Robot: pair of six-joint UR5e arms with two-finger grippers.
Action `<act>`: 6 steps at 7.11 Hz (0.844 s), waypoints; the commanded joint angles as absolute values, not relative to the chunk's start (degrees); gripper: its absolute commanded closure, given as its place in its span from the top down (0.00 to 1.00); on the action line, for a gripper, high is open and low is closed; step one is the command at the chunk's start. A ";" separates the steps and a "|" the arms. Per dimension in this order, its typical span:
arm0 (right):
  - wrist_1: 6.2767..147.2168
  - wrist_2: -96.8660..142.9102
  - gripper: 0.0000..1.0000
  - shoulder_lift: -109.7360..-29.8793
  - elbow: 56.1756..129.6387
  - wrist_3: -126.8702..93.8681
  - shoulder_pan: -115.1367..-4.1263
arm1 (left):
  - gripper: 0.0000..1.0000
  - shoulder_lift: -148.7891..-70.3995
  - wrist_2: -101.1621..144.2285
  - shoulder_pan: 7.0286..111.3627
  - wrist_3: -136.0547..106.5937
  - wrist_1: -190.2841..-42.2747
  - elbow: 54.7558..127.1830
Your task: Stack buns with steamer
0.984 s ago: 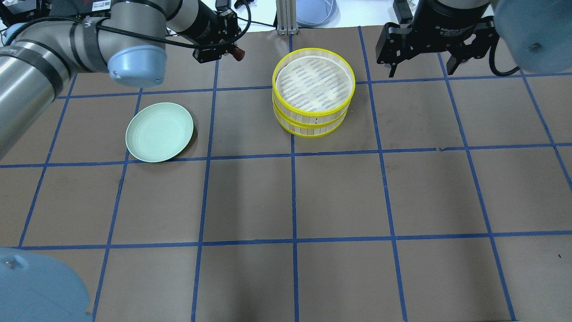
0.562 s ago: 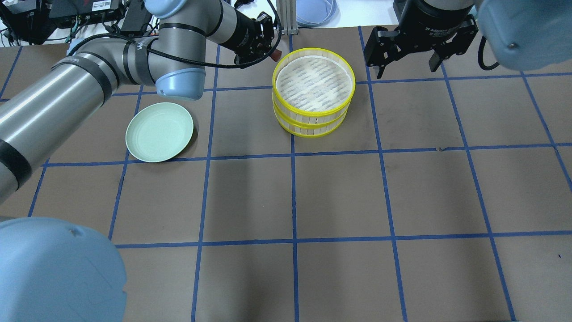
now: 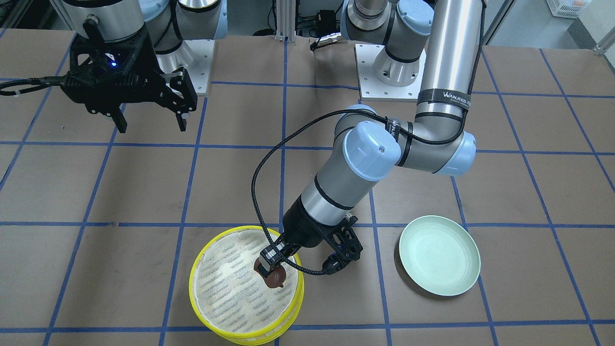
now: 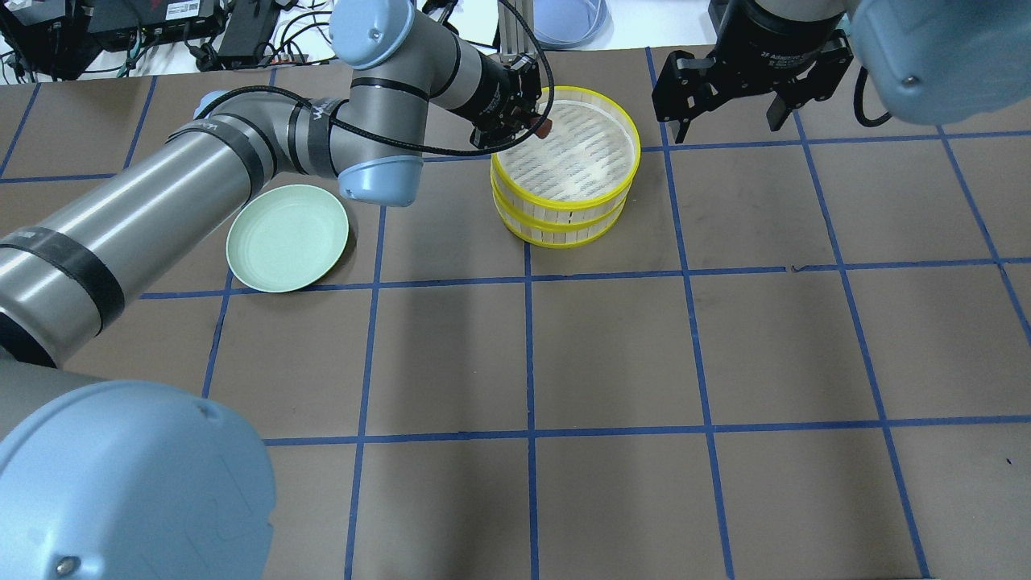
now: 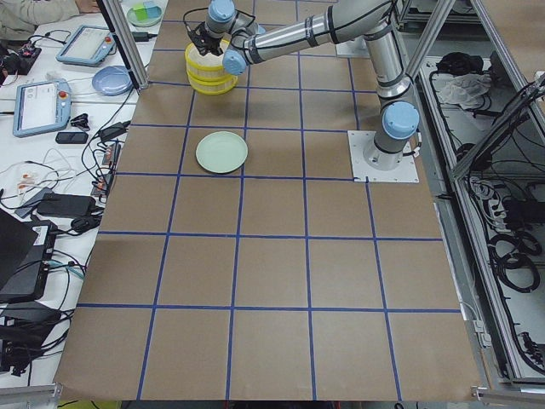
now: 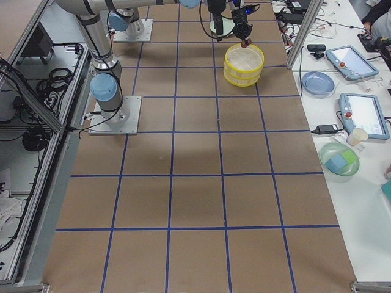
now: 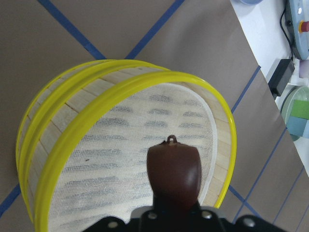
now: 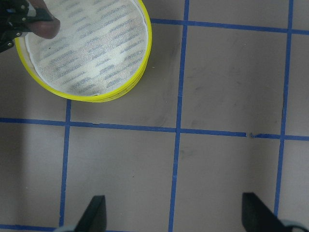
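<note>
The yellow-rimmed steamer point(image 4: 564, 219) stands as two stacked tiers at the far centre; its mesh top is bare. My left gripper point(image 4: 538, 125) is shut on the dark reddish-brown bun point(image 4: 545, 129) and holds it over the top tier's left part, a little above the mesh. In the front-facing view the bun point(image 3: 275, 278) hangs over the steamer point(image 3: 197, 288). The left wrist view shows the bun point(image 7: 174, 169) above the steamer point(image 7: 48, 193). My right gripper point(image 4: 722, 129) is open and empty, raised to the right of the steamer. The creamy-white bun is out of view.
An empty pale green plate point(image 4: 287, 237) lies left of the steamer, under my left arm's elbow. A blue dish point(image 4: 568, 20) and tablets lie beyond the far table edge. The brown mat has a blue tape grid.
My left gripper has swung right with the brown bun, from behind the plate to over the steamer's top tier. My right gripper has shifted slightly left.
</note>
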State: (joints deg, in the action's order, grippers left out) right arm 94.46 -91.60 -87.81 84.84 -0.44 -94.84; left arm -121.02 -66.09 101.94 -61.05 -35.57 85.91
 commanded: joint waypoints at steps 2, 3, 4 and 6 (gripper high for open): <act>94.30 -91.24 1.00 -87.80 84.99 -0.53 -94.83 | 1.00 -120.24 -66.01 102.13 -60.74 -35.68 86.13; 94.13 -91.32 1.00 -87.80 84.99 -0.61 -94.83 | 1.00 -119.80 -65.92 102.13 -60.73 -35.68 86.05; 94.13 -91.49 1.00 -87.80 84.99 -0.53 -94.83 | 0.99 -118.40 -66.27 101.61 -60.04 -36.21 85.44; 94.13 -91.41 1.00 -87.71 84.99 -0.61 -94.83 | 1.00 -113.23 -66.79 94.70 -39.59 -48.00 84.47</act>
State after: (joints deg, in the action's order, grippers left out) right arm 94.21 -91.38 -87.74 84.99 -0.55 -94.83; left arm -116.29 -66.42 98.58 -51.16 -41.13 85.05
